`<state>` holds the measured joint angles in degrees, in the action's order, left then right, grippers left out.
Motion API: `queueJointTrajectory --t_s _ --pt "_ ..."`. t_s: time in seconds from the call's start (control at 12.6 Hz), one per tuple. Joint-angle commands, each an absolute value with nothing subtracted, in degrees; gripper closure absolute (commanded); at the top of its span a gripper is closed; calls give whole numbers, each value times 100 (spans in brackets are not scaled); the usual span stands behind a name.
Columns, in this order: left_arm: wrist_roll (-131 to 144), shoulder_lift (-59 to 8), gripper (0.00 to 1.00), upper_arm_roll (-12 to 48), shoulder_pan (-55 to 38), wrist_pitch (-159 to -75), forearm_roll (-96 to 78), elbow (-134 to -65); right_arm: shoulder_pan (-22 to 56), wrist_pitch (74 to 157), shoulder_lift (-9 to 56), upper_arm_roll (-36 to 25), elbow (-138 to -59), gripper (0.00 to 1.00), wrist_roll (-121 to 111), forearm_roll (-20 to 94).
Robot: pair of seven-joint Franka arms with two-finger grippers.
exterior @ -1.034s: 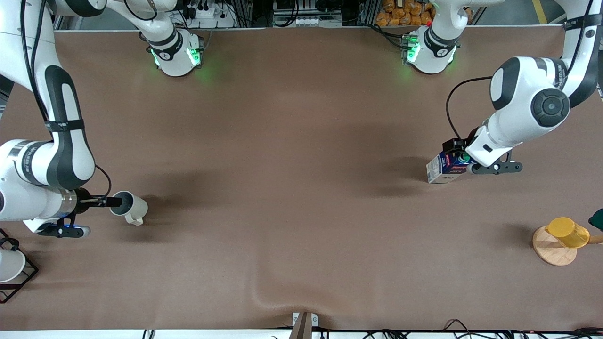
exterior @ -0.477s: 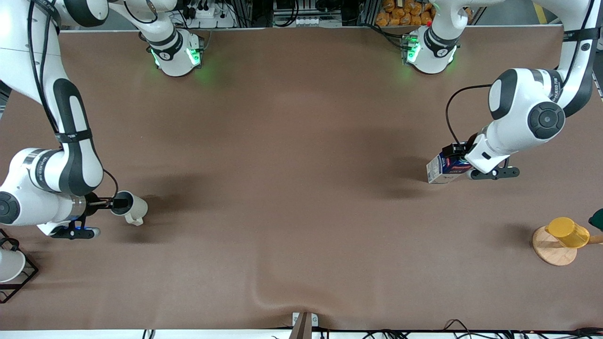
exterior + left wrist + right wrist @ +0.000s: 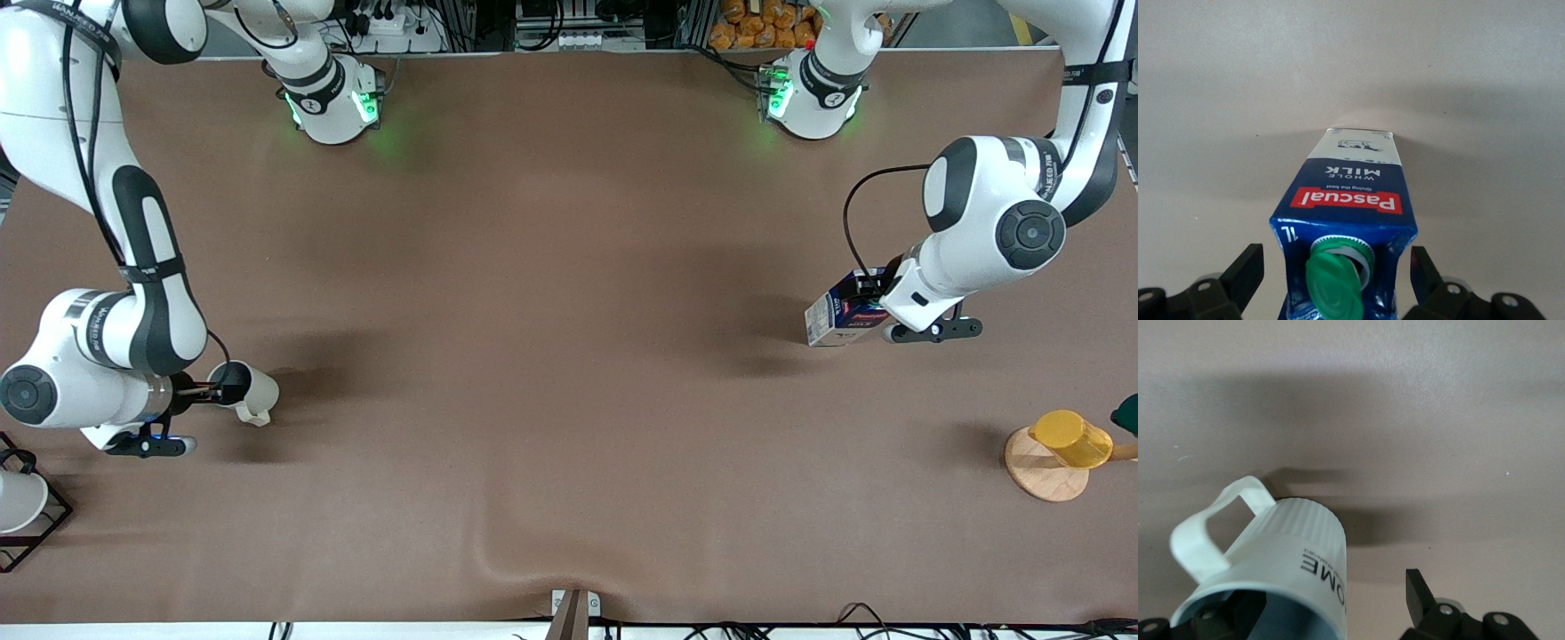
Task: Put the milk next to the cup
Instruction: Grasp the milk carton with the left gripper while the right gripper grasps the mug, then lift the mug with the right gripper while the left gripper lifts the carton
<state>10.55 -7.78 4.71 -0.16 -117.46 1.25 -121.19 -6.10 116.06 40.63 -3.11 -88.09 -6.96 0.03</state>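
Observation:
The milk stands upright on the brown table at the left arm's end, dark blue with a red band and a green cap. My left gripper is open around its top; in the left wrist view the milk sits between the fingers with a gap on each side. The cup, off-white with a side handle, is at the right arm's end. My right gripper is open at its rim. In the right wrist view one finger is inside the cup and the other finger is outside, apart from the wall.
A yellow cup hangs on a wooden mug stand at the left arm's end, nearer the front camera than the milk. A white cup in a black wire frame stands at the right arm's end. The table cloth has a ridge near the front edge.
The right arm has swung and its gripper has moved a little farther into the cup's mouth. The left gripper has shifted slightly at the milk's top. Milk and cup stay in place.

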Motion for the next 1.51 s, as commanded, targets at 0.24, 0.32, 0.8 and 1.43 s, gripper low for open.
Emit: queueJointTrajectory --t_s 0.24,0.32,0.8,1.43 --pt "1266 -782 38 519 -26 -11733 255 -12059 -686 11610 4034 -272 -8842 100 -773 123" --pt "1266 -774 44 519 -26 -11716 255 -12032 -746 11610 4034 -264 -8842 100 -765 140" --pt "1283 -668 67 519 -9 -11619 220 -11787 -800 10937 3894 -264 -8501 100 -852 1555" --pt "1283 -545 67 606 -53 -10916 35 -10978 604 10833 3946 -264 -7216 100 -853 1556"
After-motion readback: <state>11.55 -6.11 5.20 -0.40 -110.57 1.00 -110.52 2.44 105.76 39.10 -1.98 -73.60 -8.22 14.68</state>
